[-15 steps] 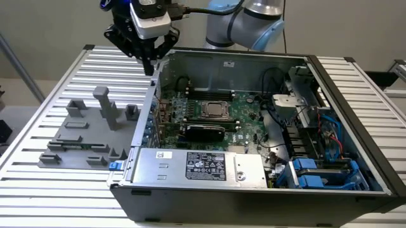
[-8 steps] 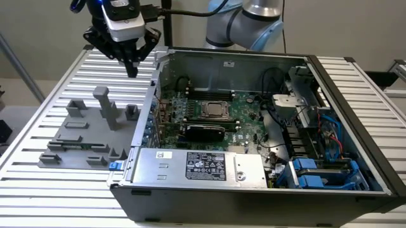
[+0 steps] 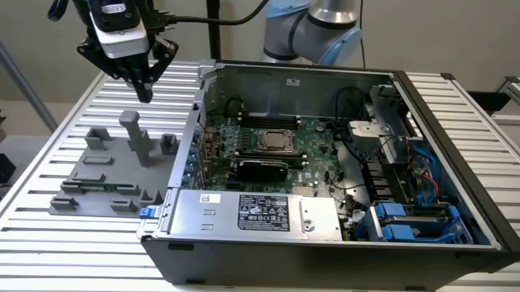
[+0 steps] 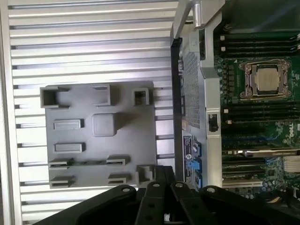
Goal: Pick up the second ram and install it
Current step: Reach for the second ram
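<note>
The big slatted counter [image 3: 73,121] holds an open computer case [image 3: 325,264]. Its green motherboard [image 3: 313,131] lies flat inside. Just beside the case, on the exterior view's left, sits a grey holder [image 3: 114,167] with little pockets and one tall post.

The gripper [image 3: 145,91] hangs up in the air over the far end of that holder. Its tips are pinched close together and it holds nothing.

The second ram [image 3: 104,185] looks like a thin green stick. It stands on its edge in a groove at the near end of the holder, apart from the gripper.

I think this is the start of the pick-up step. To grab the stick, the gripper must be right over it, lined up with its long side, and open wider than the stick is thick.
</note>
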You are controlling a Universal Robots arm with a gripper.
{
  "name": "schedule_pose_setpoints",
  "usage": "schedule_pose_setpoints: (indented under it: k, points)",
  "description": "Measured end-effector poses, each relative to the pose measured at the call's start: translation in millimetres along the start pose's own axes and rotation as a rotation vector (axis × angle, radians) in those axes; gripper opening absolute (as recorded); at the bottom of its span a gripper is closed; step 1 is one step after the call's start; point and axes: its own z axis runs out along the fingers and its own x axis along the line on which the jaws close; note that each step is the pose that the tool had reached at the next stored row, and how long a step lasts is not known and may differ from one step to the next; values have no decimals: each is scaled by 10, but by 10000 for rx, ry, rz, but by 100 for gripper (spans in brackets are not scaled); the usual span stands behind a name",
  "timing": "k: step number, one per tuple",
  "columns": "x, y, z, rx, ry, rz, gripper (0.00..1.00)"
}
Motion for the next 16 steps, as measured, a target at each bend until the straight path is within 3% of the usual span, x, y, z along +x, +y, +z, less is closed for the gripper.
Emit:
schedule_pose_setpoints:
  k: [16]
  points:
    - [729, -68, 198, 10, -2, 0, 0]
